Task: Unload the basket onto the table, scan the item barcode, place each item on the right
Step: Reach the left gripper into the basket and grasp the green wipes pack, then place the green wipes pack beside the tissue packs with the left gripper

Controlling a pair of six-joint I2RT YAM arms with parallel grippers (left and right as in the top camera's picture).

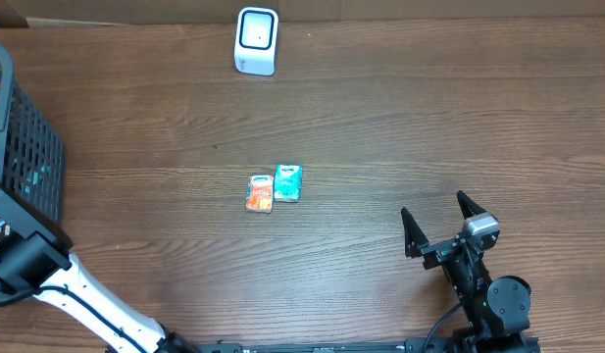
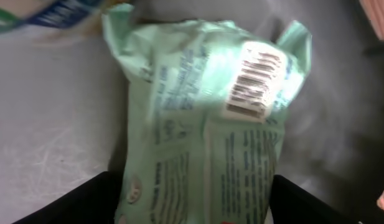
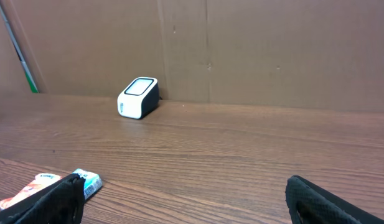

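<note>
Directly below the left wrist camera lies a pale green, crinkled plastic packet (image 2: 192,124), its black-and-white barcode label (image 2: 254,81) facing up near the far right corner. The left gripper (image 2: 193,180) hangs over it with its dark fingers spread wide, one on each side of the packet's near end. The view is blurred, and I see no sign that they pinch it. The grey floor and the scraps of other wrappers at the edges suggest the packet sits inside the black mesh basket (image 1: 27,147) at the far left of the brown wooden table (image 1: 380,118), though the overhead view does not show this claw.

The right gripper (image 1: 431,204) waits near the right side, jaws spread and empty. A small orange packet (image 1: 260,193) and a small teal packet (image 1: 288,182) lie side by side at mid-table, well apart from both arms.

Picking the item looks to be the step in hand, with scanning not yet begun. The next move calls for closing on the packet without crushing or covering the label. The arm then lifts it clear of the basket and turns the barcode toward the white box-shaped scanner with the dark window (image 1: 256,39) at the far centre.
</note>
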